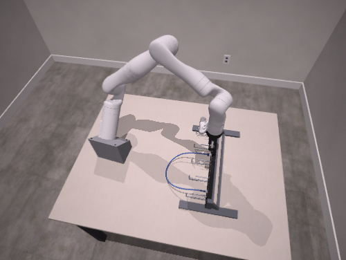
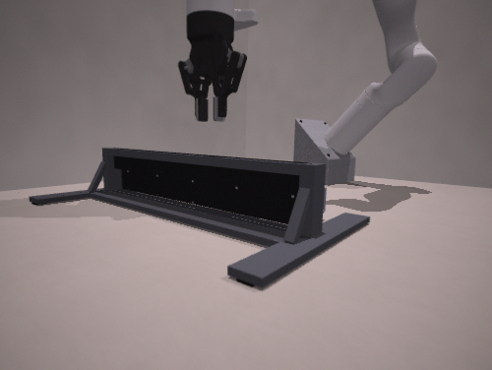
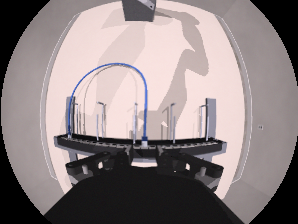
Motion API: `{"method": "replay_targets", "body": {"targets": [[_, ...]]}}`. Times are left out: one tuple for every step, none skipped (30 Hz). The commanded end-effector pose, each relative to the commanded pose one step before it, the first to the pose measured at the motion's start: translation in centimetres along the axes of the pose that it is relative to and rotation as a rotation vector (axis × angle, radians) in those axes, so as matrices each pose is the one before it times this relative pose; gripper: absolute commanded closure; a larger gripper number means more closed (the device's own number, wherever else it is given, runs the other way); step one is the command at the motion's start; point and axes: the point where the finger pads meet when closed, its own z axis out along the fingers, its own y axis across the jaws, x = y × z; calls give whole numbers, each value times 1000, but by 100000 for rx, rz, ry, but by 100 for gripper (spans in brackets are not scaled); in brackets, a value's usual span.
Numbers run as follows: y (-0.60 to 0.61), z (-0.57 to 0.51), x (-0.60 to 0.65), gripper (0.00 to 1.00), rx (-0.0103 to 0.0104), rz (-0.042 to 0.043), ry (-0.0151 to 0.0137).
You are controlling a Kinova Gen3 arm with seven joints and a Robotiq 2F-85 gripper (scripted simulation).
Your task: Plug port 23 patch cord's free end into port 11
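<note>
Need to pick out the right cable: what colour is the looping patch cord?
Blue patch cord; clearest in the top view.

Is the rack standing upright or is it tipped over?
Upright. The rack rests on both flat feet on the table, with its top bar level under the gripper.

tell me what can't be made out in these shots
- Port numbers: the white plates are too small in the top view, and the exterior view shows only the rack's dark back.
- Whether the blue cord's free end is latched: too small in the top view, blurred in the wrist view.
</note>
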Motion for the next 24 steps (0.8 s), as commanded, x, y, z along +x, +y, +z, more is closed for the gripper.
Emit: {"method": "replay_targets", "body": {"targets": [[-59, -263, -85, 63, 209, 18, -409], [0, 0, 0, 63, 0, 0, 0], [0, 0, 0, 63, 0, 0, 0], [0, -1, 0, 63, 0, 0, 0], [0, 0, 0, 63, 0, 0, 0], [0, -1, 0, 100, 1, 0, -3], [0, -1, 0, 100, 1, 0, -2], [0, 0, 0, 100, 0, 0, 0], [0, 0, 0, 100, 0, 0, 0], [0, 0, 0, 100, 0, 0, 0], [0, 0, 0, 100, 0, 0, 0], [0, 0, 0, 100, 0, 0, 0], [0, 0, 0, 100, 0, 0, 0], [0, 0, 0, 100, 0, 0, 0], [0, 0, 0, 100, 0, 0, 0], [0, 0, 0, 100, 0, 0, 0], [0, 0, 0, 100, 0, 0, 0], [0, 0, 0, 100, 0, 0, 0], [0, 0, 0, 100, 0, 0, 0], [0, 0, 0, 100, 0, 0, 0], [0, 0, 0, 100, 0, 0, 0], [0, 0, 0, 100, 0, 0, 0], [0, 0, 0, 100, 0, 0, 0], [0, 0, 0, 100, 0, 0, 0]]}}
